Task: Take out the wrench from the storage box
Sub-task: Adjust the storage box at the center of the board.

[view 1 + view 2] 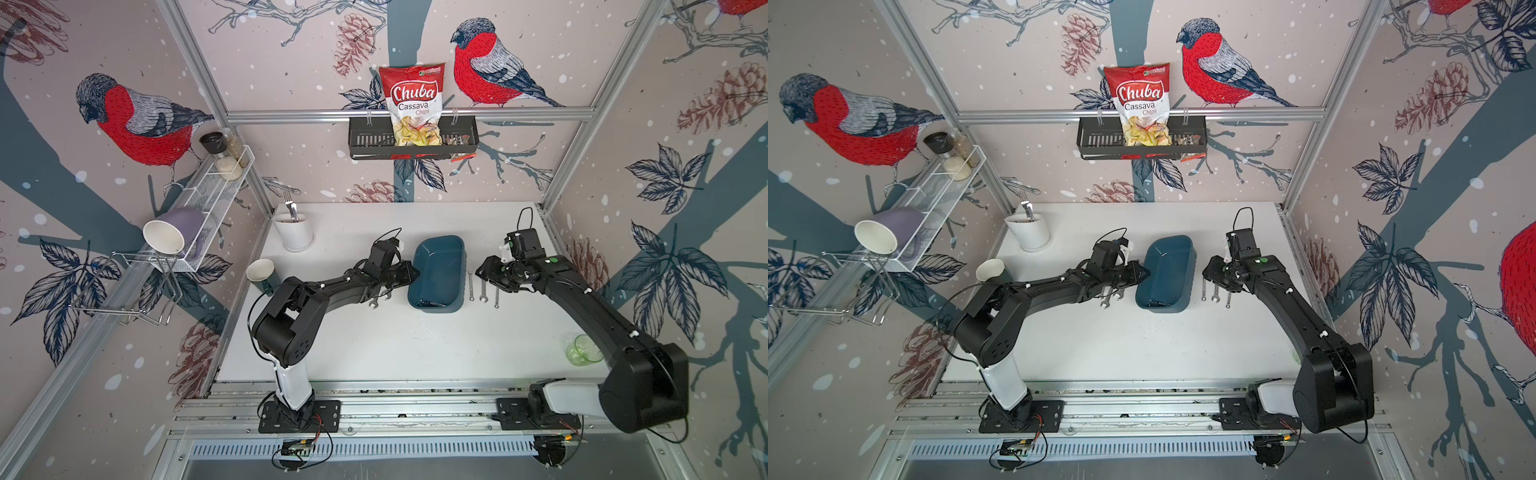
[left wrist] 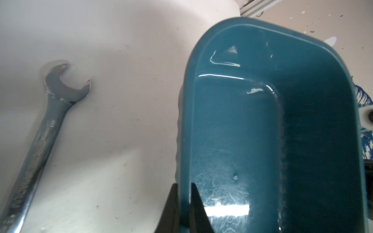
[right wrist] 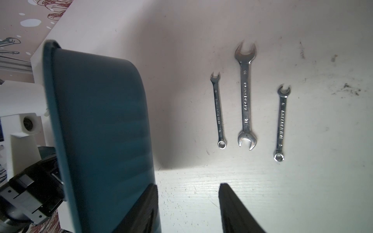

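The left gripper (image 2: 184, 185) is clamped on the storage box (image 2: 242, 141): one finger sits inside and one outside the box's long wall on the robot's left. This is probably to steady the box, or to tip it so that anything inside slides into reach. In both top views the box looks slightly canted rather than flat, but I cannot tell for certain. The left wrist view shows only scuffed, glossy teal on the box floor, with no tool on the part in view. The box's near end is dark in a top view and I cannot read it. Just outside the gripped wall, a large wrench (image 2: 40, 141) lies flat on the white table (image 1: 374, 345). The right gripper (image 3: 186, 185) hangs beside the box's opposite wall with its jaws spread and nothing between them, apparently ready to reach in. Beyond it, further from the box, is a tidy parallel row: a double open-ended wrench (image 3: 245, 96) flanked by two small combination wrenches (image 3: 219, 113) (image 3: 281, 123). The spacing looks deliberate, one tool set down at a time. Judging from this, the emptying is at or near its end.
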